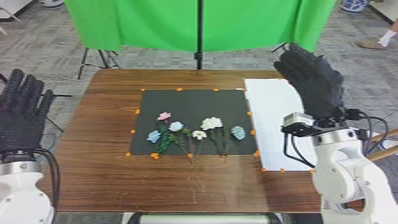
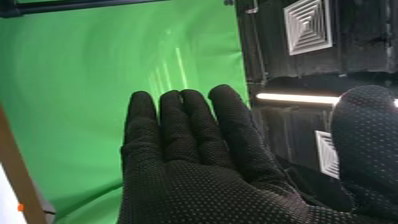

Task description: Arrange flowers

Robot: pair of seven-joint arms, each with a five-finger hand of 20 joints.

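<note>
In the head view, several flowers lie on a dark mat (image 1: 178, 105) at the table's middle: a pink flower (image 1: 164, 116), a white flower (image 1: 211, 123), a smaller cream flower (image 1: 199, 134), a pale blue-white flower (image 1: 176, 126), a blue flower (image 1: 154, 136) and another blue flower (image 1: 238, 132). Their green stems point toward the near edge. My right hand (image 1: 313, 82) is raised over the right side, fingers straight and empty; the right wrist view has the same right hand (image 2: 200, 185) open, thumb apart. My left hand (image 1: 22, 117) is open at the left edge, away from the flowers.
A white board (image 1: 275, 110) lies right of the mat on the brown table (image 1: 178, 190). Orange tabs line the edges of both. Behind the table stand a green backdrop (image 1: 151, 25) and a black stand (image 1: 199, 55).
</note>
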